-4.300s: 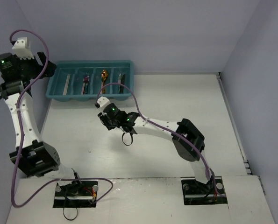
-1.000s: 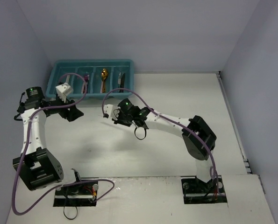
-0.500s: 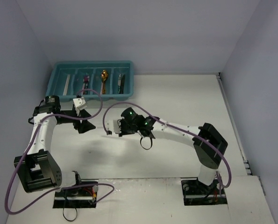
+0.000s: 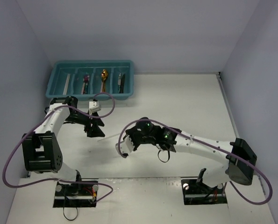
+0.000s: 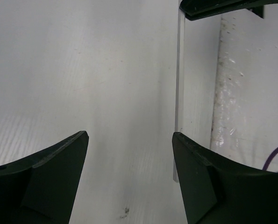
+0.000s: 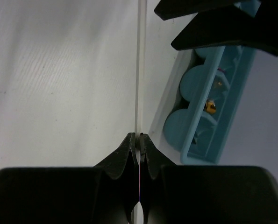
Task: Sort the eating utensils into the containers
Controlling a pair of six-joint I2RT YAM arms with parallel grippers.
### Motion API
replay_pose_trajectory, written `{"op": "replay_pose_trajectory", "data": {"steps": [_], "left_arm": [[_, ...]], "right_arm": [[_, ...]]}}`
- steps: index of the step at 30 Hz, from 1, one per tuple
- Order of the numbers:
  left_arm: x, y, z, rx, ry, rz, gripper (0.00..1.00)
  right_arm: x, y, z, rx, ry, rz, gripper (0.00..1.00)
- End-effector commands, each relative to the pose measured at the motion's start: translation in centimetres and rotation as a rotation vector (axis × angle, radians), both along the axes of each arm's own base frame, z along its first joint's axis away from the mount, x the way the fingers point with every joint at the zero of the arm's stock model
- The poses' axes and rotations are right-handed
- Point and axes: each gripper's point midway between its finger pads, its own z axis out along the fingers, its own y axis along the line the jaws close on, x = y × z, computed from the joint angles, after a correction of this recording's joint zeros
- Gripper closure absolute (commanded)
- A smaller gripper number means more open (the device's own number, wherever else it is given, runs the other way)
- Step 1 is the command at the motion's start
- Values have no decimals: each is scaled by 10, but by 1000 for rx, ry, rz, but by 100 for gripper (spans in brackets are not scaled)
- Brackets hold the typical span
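My right gripper (image 4: 128, 136) is shut on a thin white chopstick (image 4: 110, 136), held level well above the table and pointing left. In the right wrist view the chopstick (image 6: 139, 70) runs straight out from the closed jaws (image 6: 139, 136). My left gripper (image 4: 93, 131) is open and empty, pointing down at the chopstick's free end. In the left wrist view the chopstick (image 5: 178, 88) lies just inside the right finger (image 5: 195, 172), with the gripper (image 5: 129, 135) wide open. The teal tray (image 4: 127, 88) at the back left holds a white chopstick (image 4: 66, 83), a gold spoon (image 4: 103, 76) and dark-handled pieces.
The tray's near end (image 6: 223, 84) shows at the right of the right wrist view, behind the left gripper's fingers (image 6: 209, 25). The left arm's purple cable (image 4: 106, 100) loops over the table between the tray and the grippers. Walls close off the left and back.
The right arm has drawn back toward the near edge with the chopstick. The left arm has swung down from the tray to the chopstick's free end.
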Motion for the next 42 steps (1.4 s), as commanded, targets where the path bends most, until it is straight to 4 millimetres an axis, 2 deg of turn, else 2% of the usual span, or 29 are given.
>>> {"op": "replay_pose_trajectory", "data": {"steps": [1,6,9,16,19,23,26,33,38,42], "left_arm": [[-30,-18,17,-29,26,-176,30],[-56,-23,17,-47,123,-316,30],[-56,-23,15,-53,189,-319,30],[-60,-24,13,-33,213,-338,31],[-61,-24,10,-8,259,-338,31],[-61,-25,8,43,321,-315,31],[-55,-30,5,125,336,-242,31],[-47,-35,25,167,242,-109,33],[-64,-44,32,159,273,-105,33],[-64,-44,26,173,297,-71,33]], "right_arm": [[-16,5,32,46,-175,170,100],[-21,3,26,22,-206,211,100],[-24,2,23,11,-219,234,100],[-26,0,15,-22,-257,269,100],[-28,-5,5,-67,-300,295,100],[-28,-8,0,-99,-339,287,100],[-24,-7,2,-107,-350,265,100],[-17,-7,11,-101,-376,226,100],[-14,-9,17,-95,-407,204,100],[-11,-6,28,-74,-431,191,100]]}}
